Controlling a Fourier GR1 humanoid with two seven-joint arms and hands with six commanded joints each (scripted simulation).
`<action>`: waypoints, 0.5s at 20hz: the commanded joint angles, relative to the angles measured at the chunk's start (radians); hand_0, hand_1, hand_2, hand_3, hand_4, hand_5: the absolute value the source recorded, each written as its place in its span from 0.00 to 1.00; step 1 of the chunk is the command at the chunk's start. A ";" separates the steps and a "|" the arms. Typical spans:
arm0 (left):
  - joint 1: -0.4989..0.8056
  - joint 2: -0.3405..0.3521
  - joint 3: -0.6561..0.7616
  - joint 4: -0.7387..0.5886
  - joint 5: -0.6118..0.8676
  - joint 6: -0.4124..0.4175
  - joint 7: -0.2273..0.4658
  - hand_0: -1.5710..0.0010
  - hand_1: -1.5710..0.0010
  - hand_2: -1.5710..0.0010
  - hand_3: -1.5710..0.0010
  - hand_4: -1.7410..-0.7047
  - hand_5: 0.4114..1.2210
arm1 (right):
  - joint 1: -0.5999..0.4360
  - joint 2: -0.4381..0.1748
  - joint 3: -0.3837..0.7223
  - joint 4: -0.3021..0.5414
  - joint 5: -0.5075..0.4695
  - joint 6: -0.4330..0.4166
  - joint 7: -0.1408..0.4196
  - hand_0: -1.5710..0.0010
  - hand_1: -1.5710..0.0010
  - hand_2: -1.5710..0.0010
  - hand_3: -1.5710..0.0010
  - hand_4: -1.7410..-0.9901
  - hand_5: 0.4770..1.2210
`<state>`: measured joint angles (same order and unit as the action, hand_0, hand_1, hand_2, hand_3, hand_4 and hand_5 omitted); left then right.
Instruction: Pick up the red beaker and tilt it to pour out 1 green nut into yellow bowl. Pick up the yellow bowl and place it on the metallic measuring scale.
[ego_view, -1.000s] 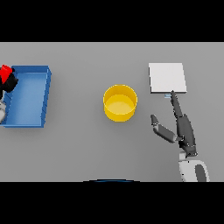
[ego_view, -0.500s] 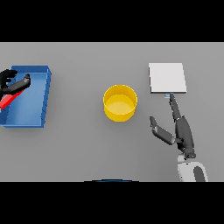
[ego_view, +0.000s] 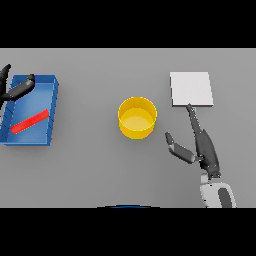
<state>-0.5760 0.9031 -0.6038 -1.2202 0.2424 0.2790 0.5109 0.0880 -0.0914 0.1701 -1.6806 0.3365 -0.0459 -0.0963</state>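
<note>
Grey table: red beaker (ego_view: 30, 121) lies flat in blue tray (ego_view: 54, 107), w/ left hand (ego_view: 17, 89) spread loose above it, holding nothing. We judge it light, rigid; we'd grip mid-body. Right hand (ego_view: 202, 145) relaxed near yellow bowl (ego_view: 137, 117) & scale (ego_view: 191, 88).

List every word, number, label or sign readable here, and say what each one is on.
None: no readable text appears in the head view.
The yellow bowl is plain.
The scale shows a blank pale top, no digits or display visible.
The blue tray and the red beaker lying in it carry no marks.
The left hand and right hand bear no lettering.
</note>
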 joint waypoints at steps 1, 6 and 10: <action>-0.003 0.001 0.008 0.007 0.006 -0.001 -0.009 0.98 0.98 0.98 0.98 0.93 0.33 | -0.012 -0.010 0.013 -0.004 0.002 0.021 -0.020 1.00 1.00 1.00 1.00 0.77 0.29; 0.020 -0.001 -0.001 -0.021 0.010 0.012 0.003 0.99 0.99 0.99 0.99 0.92 0.36 | -0.137 -0.125 0.065 0.017 0.086 0.129 0.019 1.00 1.00 1.00 1.00 0.65 0.30; 0.008 -0.013 -0.004 0.001 0.003 0.013 -0.004 1.00 1.00 1.00 1.00 0.91 0.37 | -0.273 -0.240 0.138 0.066 0.234 0.201 0.049 1.00 1.00 1.00 1.00 0.61 0.26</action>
<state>-0.5678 0.8897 -0.6083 -1.2192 0.2457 0.2917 0.5078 -0.1861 -0.3316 0.3082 -1.6145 0.5700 0.1549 -0.0483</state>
